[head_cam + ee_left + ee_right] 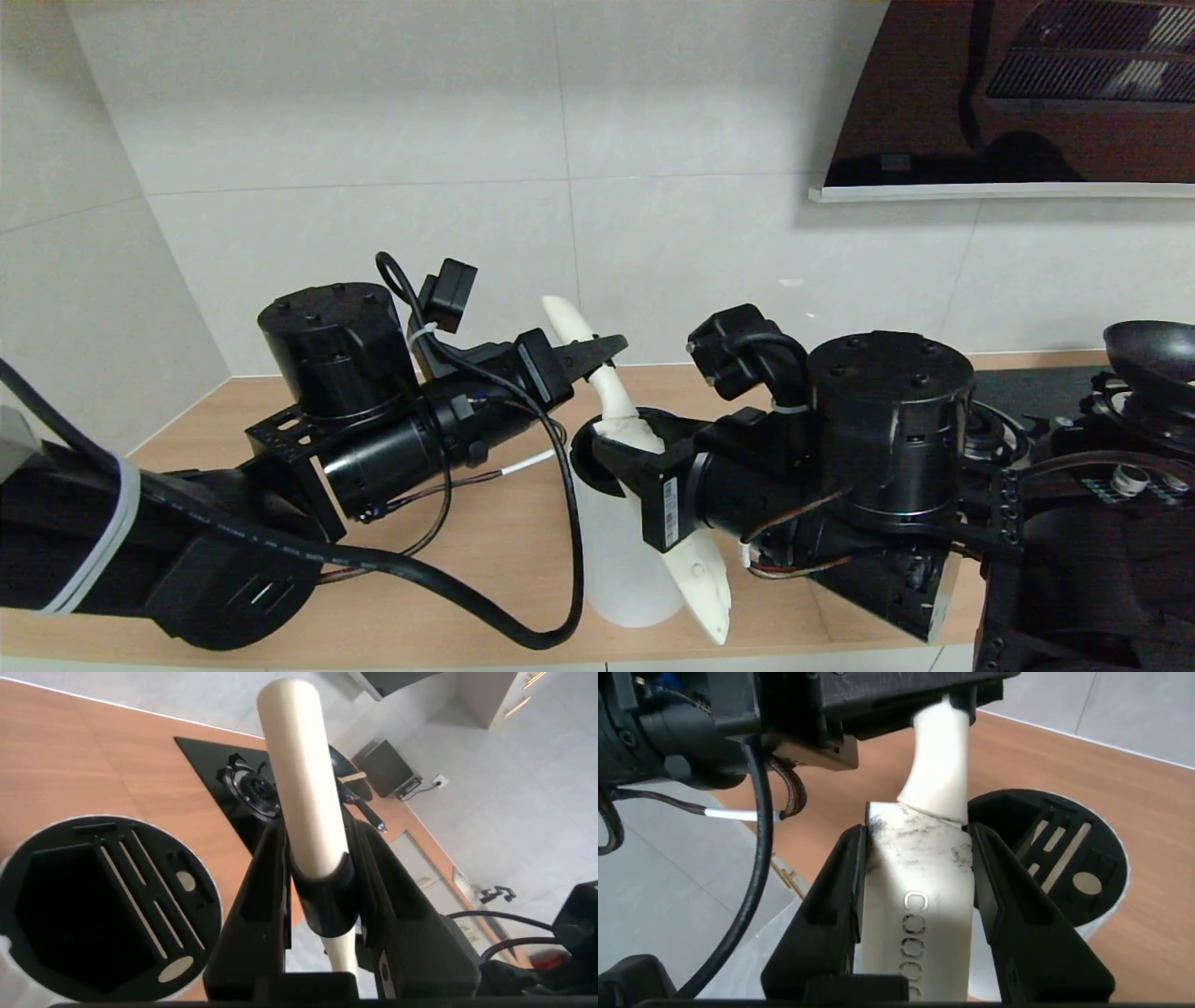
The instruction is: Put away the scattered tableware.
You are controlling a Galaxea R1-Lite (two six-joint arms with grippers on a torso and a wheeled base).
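Knife [611, 392], white, hangs tilted just above the utensil holder [624, 569], handle up, blade down past the holder's near wall. The left hand [595, 359] is clenched on the handle and the right hand [644, 453] clamps the blade's upper part. This double grip looks like a handover or re-grip, probably to turn the tool for dropping into the holder's slots. The holder stands on the tabletop [485, 532].

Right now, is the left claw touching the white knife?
Touching. The left wrist view shows the left claw closed on the white knife, both sides pressing its handle.
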